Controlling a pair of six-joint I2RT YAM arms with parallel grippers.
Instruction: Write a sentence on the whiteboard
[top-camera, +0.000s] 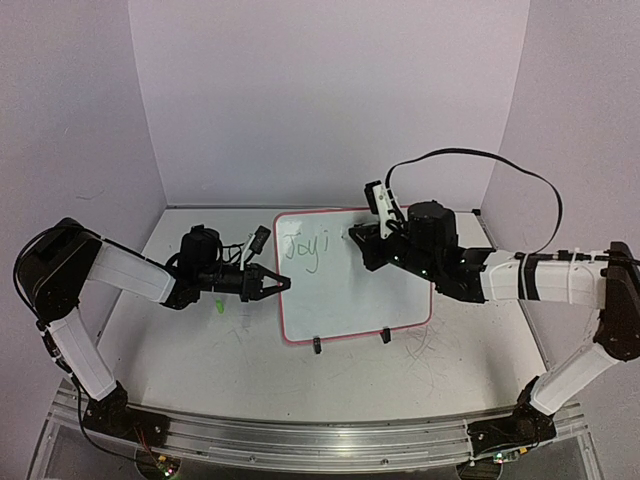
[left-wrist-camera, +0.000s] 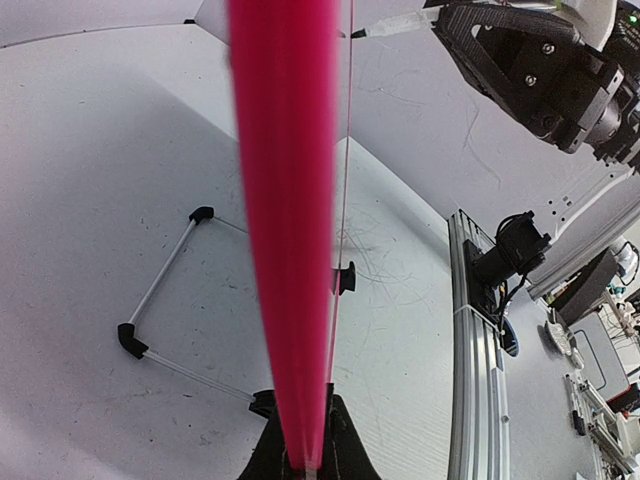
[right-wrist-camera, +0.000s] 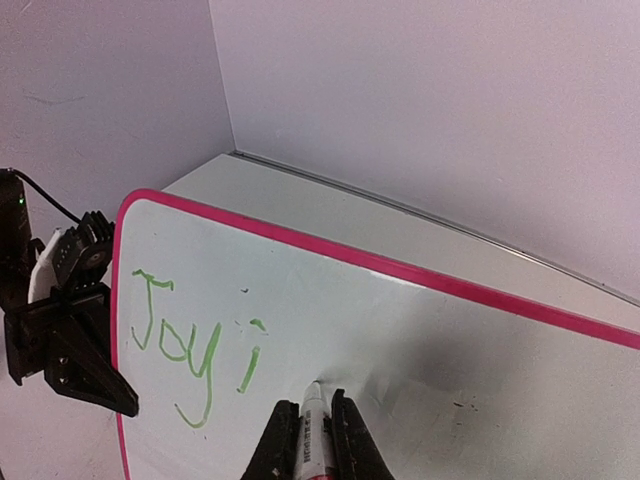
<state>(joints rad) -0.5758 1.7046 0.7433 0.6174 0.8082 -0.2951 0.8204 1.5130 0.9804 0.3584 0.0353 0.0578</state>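
Right tool (right-wrist-camera: 312, 425) grips a marker (right-wrist-camera: 313, 402) at the whiteboard (right-wrist-camera: 420, 340), whose edge the left tool (left-wrist-camera: 305, 445) clamps

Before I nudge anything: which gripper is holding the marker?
The right gripper, shut on the marker with its tip at the whiteboard; the left gripper instead clamps the board's pink left rim.

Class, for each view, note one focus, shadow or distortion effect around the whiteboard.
Left wrist: the whiteboard rim is a broad blurred pink band, too close to focus; the table far edge bows from lens distortion. Right wrist: the green writing is sharp; a soft shadow lies beside the marker. Top external: even light, writing small and soft.
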